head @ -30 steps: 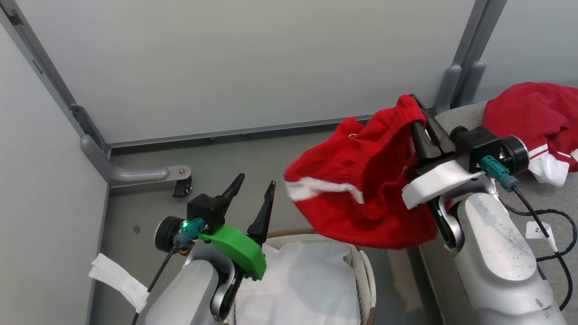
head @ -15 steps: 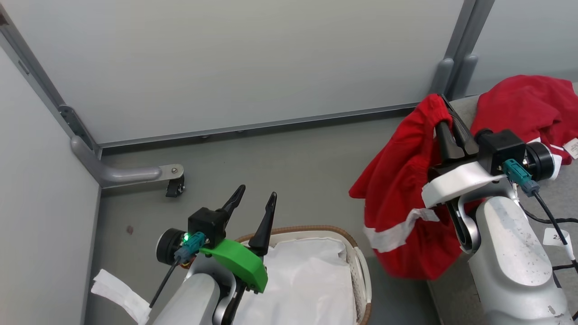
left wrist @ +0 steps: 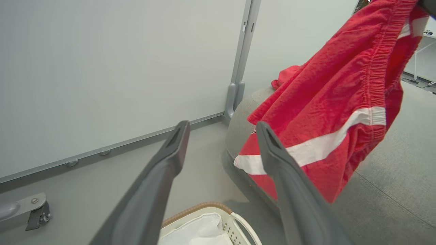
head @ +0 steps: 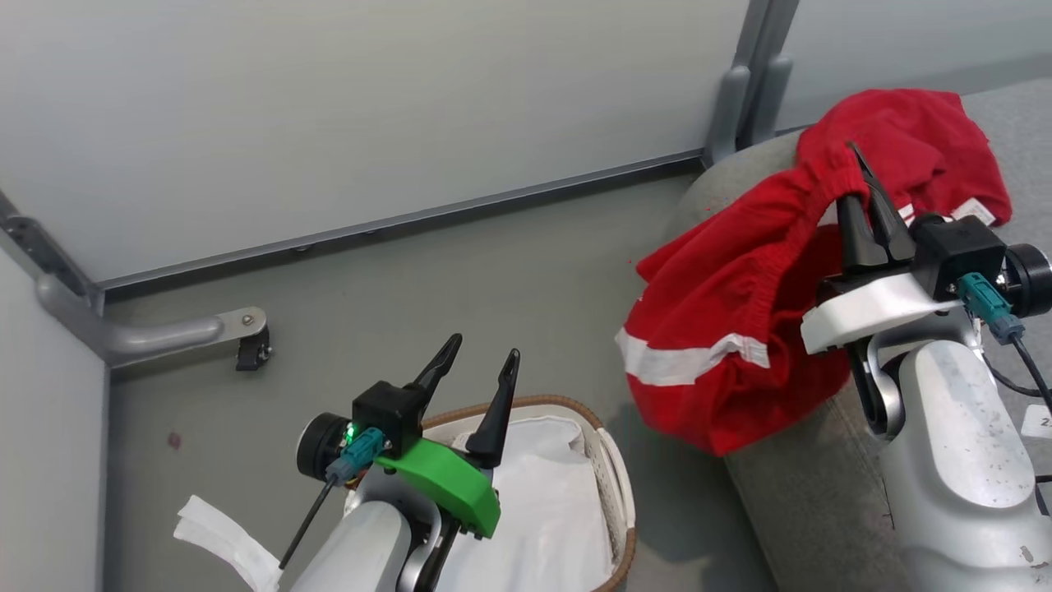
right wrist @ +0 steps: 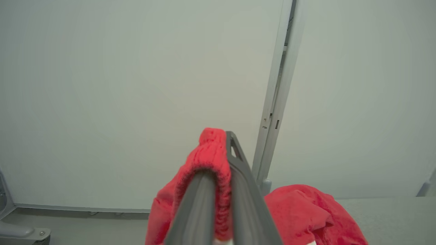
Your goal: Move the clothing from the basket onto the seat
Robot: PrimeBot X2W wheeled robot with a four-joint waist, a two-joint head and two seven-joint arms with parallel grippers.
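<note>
My right gripper (head: 857,156) is shut on the elastic hem of a red garment with a broad white band (head: 723,321). The garment hangs down over the left edge of the grey seat (head: 805,493). In the right wrist view the red hem (right wrist: 211,153) wraps over one finger of that gripper (right wrist: 223,136). A second red garment (head: 904,131) lies on the seat just behind it. My left gripper (head: 483,355) stands open and empty over the basket (head: 612,493), where a white liner (head: 534,510) shows. The left wrist view shows the hanging garment (left wrist: 340,92) beyond the open gripper (left wrist: 221,129).
Pale wall panels close off the back, with a grey metal post (head: 740,82) by the seat's corner. A bracket with a caster (head: 246,337) juts onto the grey floor at the left. A white strip (head: 222,543) lies near my left forearm.
The head camera has turned right. My right gripper has carried the banded red garment rightwards, from above the basket to the seat's edge. The left gripper stays open over the basket.
</note>
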